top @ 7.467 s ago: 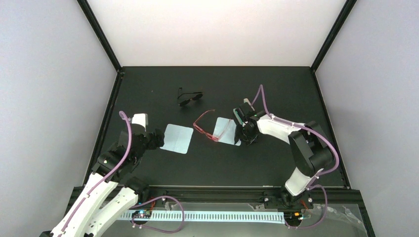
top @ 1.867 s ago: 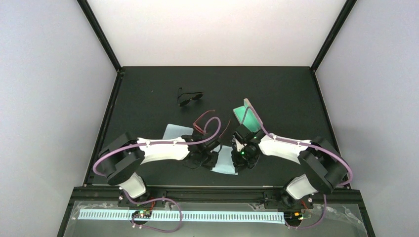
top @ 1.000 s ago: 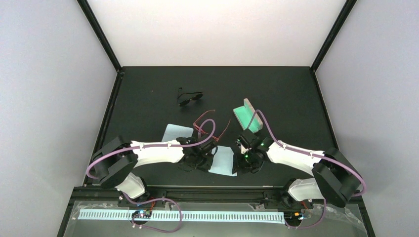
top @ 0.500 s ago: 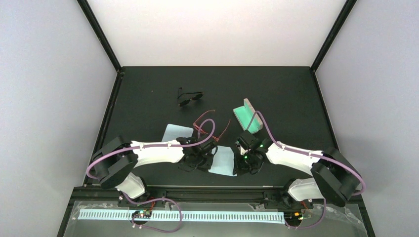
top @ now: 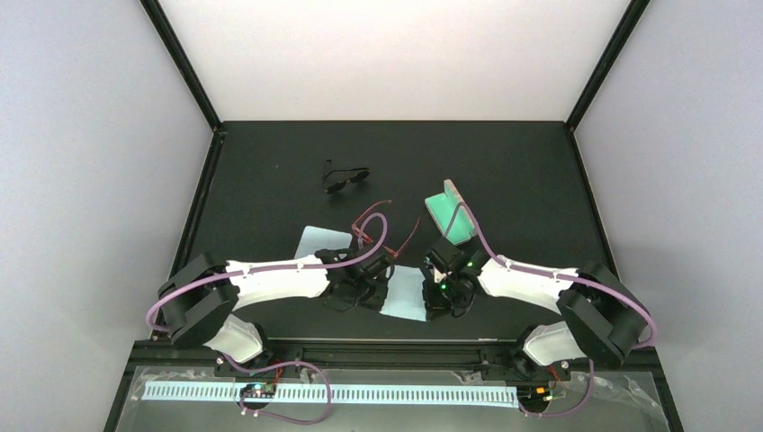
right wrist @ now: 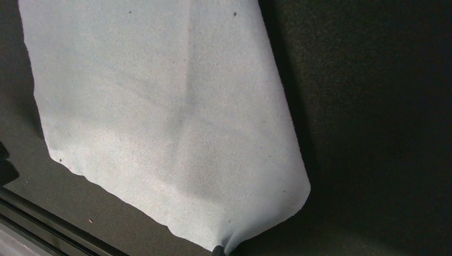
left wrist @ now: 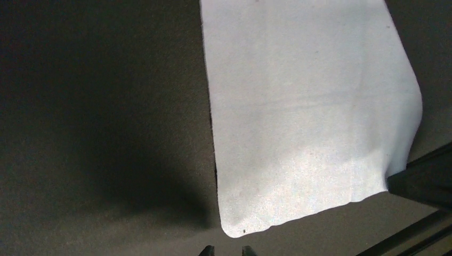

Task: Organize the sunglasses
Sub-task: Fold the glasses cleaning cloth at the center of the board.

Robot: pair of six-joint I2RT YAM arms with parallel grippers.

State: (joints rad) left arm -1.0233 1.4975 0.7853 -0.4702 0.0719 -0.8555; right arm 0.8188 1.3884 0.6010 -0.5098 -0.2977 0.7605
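The sunglasses [top: 385, 228], thin red frame with arms unfolded, lie mid-table beyond both grippers, partly behind the left arm's cable. A pale blue cloth [top: 405, 293] lies flat between the two grippers. My right gripper [top: 438, 301] is at its right near corner; in the right wrist view the cloth [right wrist: 160, 106] puckers into the shut right gripper [right wrist: 221, 250]. My left gripper [top: 373, 286] is at the cloth's left side; in the left wrist view the left gripper [left wrist: 226, 250] is open just short of the cloth's [left wrist: 304, 117] corner, gripping nothing.
A black dark-lensed pair [top: 346, 175] lies farther back on the left. A green glasses case [top: 450, 216] stands open behind the right arm. A second pale cloth [top: 317, 241] lies partly under the left arm. The table's front rail [top: 387, 346] is close behind both grippers.
The right gripper's jaws have closed on the cloth's corner. Both arms have shifted only slightly; the cloth and sunglasses lie where they were.
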